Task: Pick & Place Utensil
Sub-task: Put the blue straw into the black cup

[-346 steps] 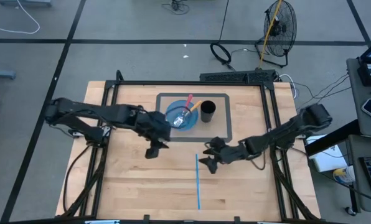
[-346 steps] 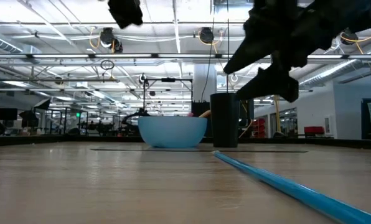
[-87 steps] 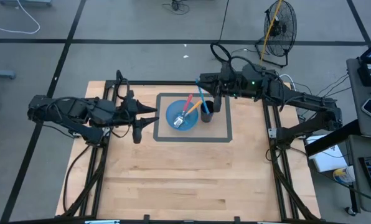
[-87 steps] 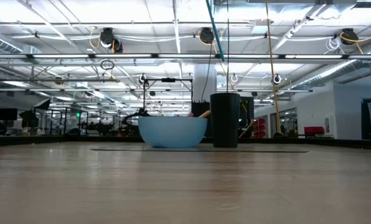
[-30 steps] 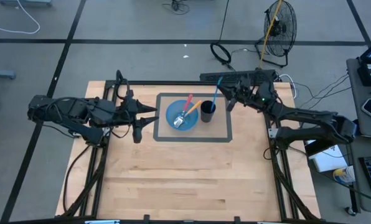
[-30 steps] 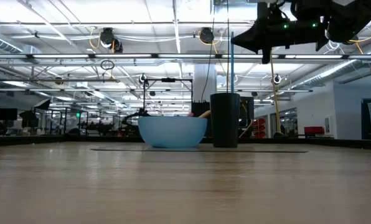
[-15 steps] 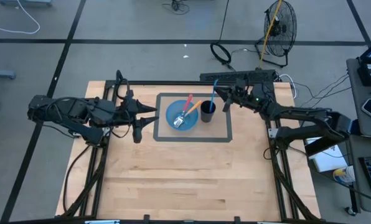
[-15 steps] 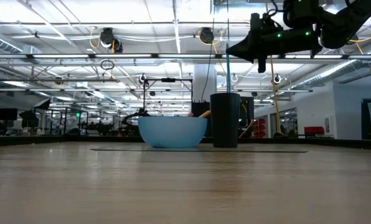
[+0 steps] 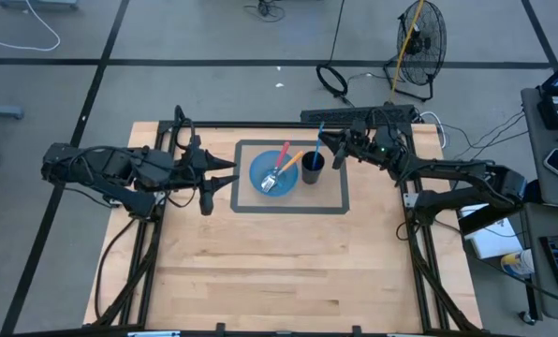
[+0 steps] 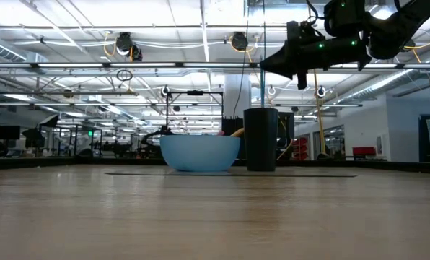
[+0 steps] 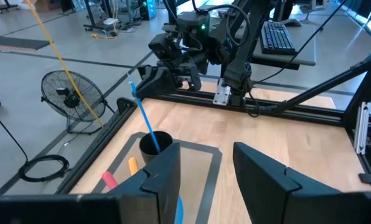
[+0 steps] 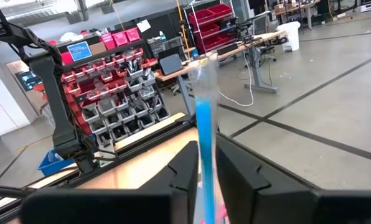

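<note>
A long thin blue utensil (image 10: 262,88) stands nearly upright with its lower end inside the black cup (image 10: 261,139), which stands on the grey mat (image 9: 335,201) beside the blue bowl (image 9: 271,178). The bowl holds a red and an orange utensil. My right gripper (image 10: 267,63) is shut on the blue utensil above the cup; it also shows in the high view (image 9: 328,144). My left gripper (image 9: 204,192) hovers left of the mat, open and empty, as its wrist view (image 11: 205,163) shows. My right gripper pinches the blue utensil near its upper end (image 11: 134,93) between its two fingers (image 12: 187,163). The fingers come about level from the table's right side and lie across the utensil. The utensil hangs almost upright below them, its lower end (image 11: 150,142) inside the black cup.
The black frame rails (image 9: 410,178) run along the table's sides and far edge. Bare wooden table (image 9: 288,271) lies toward the near edge. A fan (image 9: 419,37) and cables lie on the floor beyond the far edge.
My right gripper has gone down and a little toward the table's left, over the black cup, still shut on the blue utensil. The utensil has stayed nearly upright and sunk lower into the cup.
</note>
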